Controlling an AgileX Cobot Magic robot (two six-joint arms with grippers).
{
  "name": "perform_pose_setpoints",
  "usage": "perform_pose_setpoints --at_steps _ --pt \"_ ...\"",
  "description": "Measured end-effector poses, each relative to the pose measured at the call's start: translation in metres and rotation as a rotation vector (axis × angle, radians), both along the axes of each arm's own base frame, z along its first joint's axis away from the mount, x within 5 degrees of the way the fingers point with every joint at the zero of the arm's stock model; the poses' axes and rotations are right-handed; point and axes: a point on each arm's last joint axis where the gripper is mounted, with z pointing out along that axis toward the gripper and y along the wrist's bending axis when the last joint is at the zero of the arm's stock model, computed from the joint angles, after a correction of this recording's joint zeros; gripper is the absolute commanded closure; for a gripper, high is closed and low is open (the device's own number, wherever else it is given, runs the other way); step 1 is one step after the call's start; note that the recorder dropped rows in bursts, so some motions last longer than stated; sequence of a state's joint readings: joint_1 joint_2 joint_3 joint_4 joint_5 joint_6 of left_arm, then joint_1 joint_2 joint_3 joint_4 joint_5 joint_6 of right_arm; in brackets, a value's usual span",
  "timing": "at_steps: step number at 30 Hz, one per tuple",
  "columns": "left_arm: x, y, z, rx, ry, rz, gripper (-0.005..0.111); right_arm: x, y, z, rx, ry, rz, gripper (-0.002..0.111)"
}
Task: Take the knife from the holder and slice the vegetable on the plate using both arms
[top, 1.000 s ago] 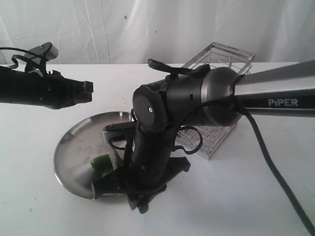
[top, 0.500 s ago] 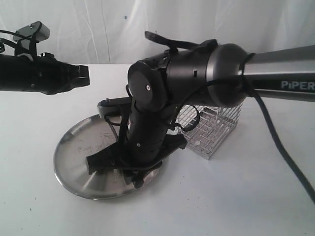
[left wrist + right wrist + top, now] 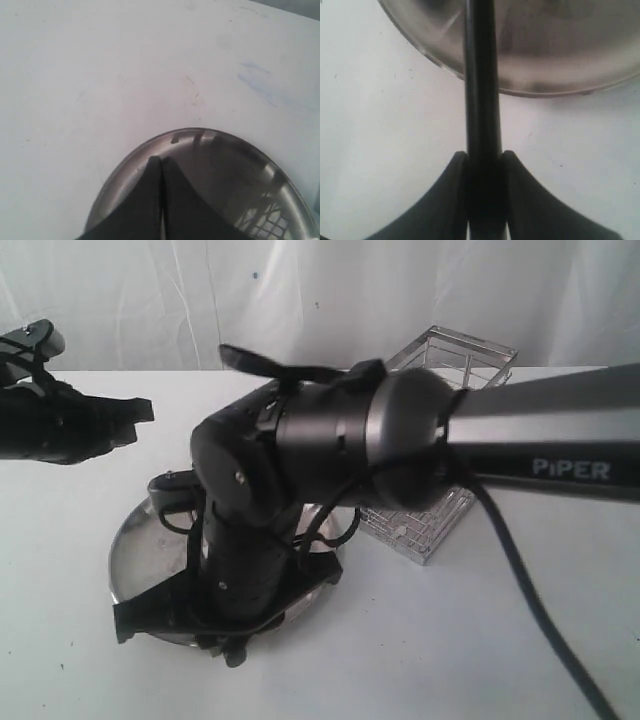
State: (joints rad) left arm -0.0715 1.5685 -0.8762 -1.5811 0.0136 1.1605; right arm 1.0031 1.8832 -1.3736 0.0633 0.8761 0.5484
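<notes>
Right pincer (image 3: 483, 192) clenches the slim all-black knife (image 3: 481, 90), which reaches over the round stainless-steel plate (image 3: 135, 540) at lower left of the exterior frame. Left pincer (image 3: 161, 172) is pressed shut, empty, at the left edge. Behind the arm stands the chrome wire holder (image 3: 455, 355) on the white table (image 3: 480, 640).

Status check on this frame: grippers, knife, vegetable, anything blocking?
Right gripper shut on the knife, blade over the plate. Left gripper shut, empty, above the plate rim. Vegetable hidden: right arm blocks the exterior view.
</notes>
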Motion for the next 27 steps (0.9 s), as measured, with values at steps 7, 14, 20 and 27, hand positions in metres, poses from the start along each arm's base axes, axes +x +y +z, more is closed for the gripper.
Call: perform_pose_setpoints --at_steps 7,14,20,27 --pt "-0.006 0.0 -0.005 -0.046 0.005 -0.09 0.107 -0.006 0.004 -0.005 -0.038 -0.021 -0.031 0.108" --pt "-0.012 -0.002 -0.011 0.028 -0.014 -0.188 0.107 -0.01 0.004 -0.018 -0.036 -0.004 -0.082 0.108" --pt "-0.016 0.001 -0.019 0.055 0.01 -0.172 0.107 -0.027 0.012 -0.029 -0.005 -0.01 -0.106 0.108" --pt "-0.017 0.001 -0.02 0.06 0.013 -0.173 0.107 -0.035 0.014 -0.037 -0.025 -0.03 -0.101 0.108"
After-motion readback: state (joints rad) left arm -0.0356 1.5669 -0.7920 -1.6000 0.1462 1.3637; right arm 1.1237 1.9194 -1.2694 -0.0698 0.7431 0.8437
